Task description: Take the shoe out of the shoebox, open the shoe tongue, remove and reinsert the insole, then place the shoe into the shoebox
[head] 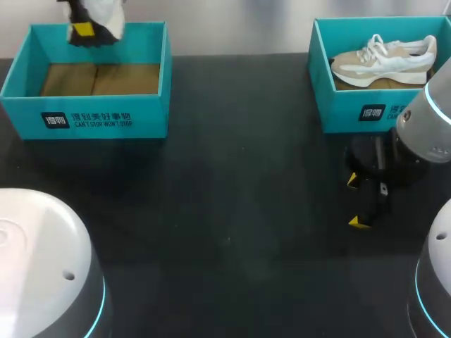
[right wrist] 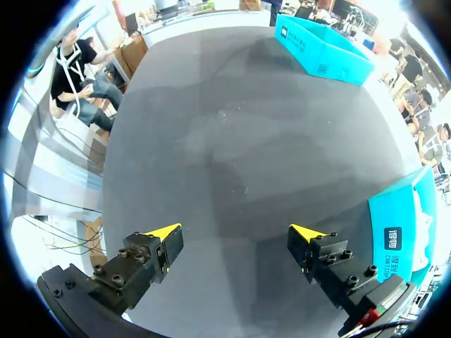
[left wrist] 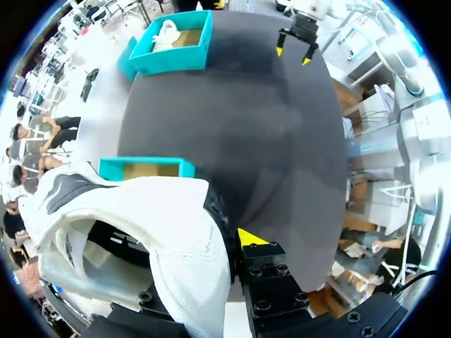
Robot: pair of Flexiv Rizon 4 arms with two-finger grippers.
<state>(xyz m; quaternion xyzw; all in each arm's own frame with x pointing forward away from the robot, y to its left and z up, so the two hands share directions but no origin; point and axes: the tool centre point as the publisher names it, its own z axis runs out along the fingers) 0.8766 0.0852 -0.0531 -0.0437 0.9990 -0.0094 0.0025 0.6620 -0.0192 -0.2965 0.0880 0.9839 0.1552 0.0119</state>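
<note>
My left gripper (head: 84, 29) hangs above the far wall of the left teal shoebox (head: 84, 120), shut on a white shoe (head: 106, 14). In the left wrist view the white shoe (left wrist: 141, 232) fills the space by the gripper, and one yellow fingertip (left wrist: 250, 238) presses its side; the other is hidden behind the shoe. The left shoebox (left wrist: 144, 167) lies below it, showing only its brown floor. The right shoebox (head: 352, 105) holds a beige and white sneaker (head: 384, 60). My right gripper (head: 359, 201) hovers open over the table in front of that box, nothing between its fingers (right wrist: 165, 232).
The black table (head: 232, 211) stretches between the two boxes. In the right wrist view the right shoebox (right wrist: 398, 225) is beside the gripper and the left shoebox (right wrist: 324, 49) is far ahead. My right gripper (left wrist: 296, 51) shows in the left wrist view near the far shoebox (left wrist: 173, 42).
</note>
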